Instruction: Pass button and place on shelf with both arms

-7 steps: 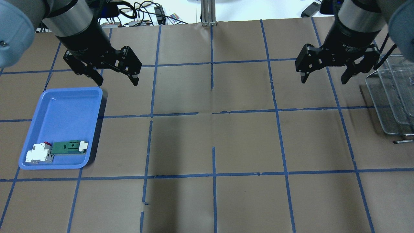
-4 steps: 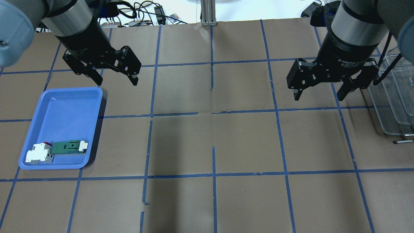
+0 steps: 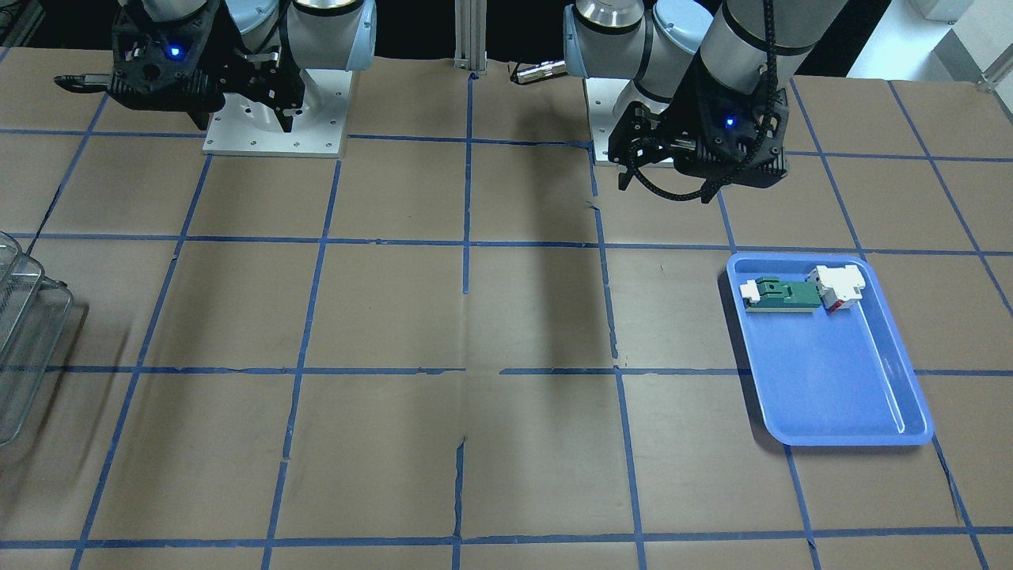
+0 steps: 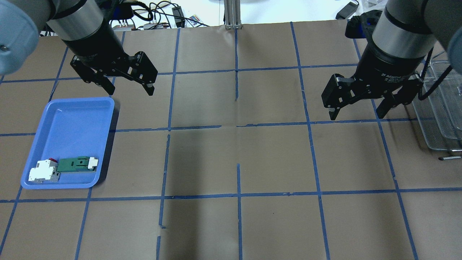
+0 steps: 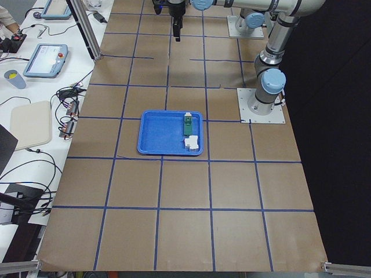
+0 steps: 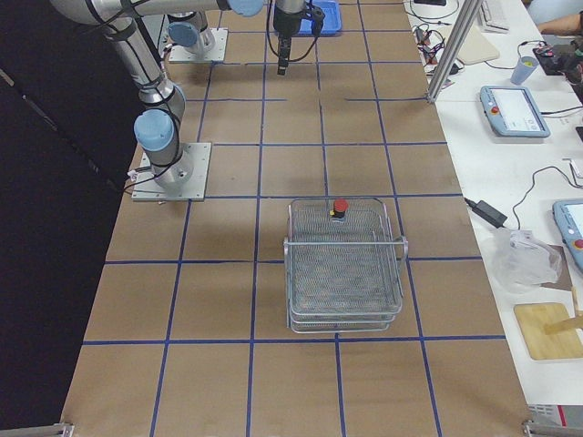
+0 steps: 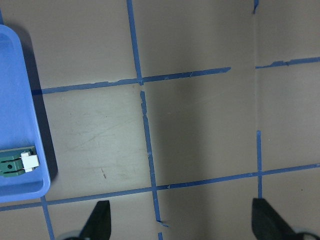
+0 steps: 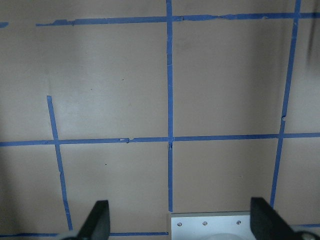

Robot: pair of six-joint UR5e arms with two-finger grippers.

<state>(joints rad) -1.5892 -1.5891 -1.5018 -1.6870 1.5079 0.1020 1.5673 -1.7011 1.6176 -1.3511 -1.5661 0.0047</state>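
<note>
The red-headed button (image 6: 340, 207) stands in the top basket of the wire-mesh shelf (image 6: 346, 269), at the end toward the table's middle. It shows only in the exterior right view. The shelf also shows at the right edge of the overhead view (image 4: 442, 108). My right gripper (image 4: 355, 115) is open and empty, just left of the shelf above the table. Its fingertips (image 8: 97, 220) show wide apart in the right wrist view. My left gripper (image 4: 130, 92) is open and empty, above the far right corner of the blue tray (image 4: 72, 119).
The blue tray holds a green-and-white flat block (image 4: 74, 164) and a white-and-red blocky part (image 4: 43, 170) at its near end. The brown table is marked with blue tape lines. The right arm's base plate (image 8: 215, 225) lies below the right gripper's view.
My right gripper has moved away from the table's far edge, a little to the left, and turned slightly. It stays open. The left arm has not moved.
</note>
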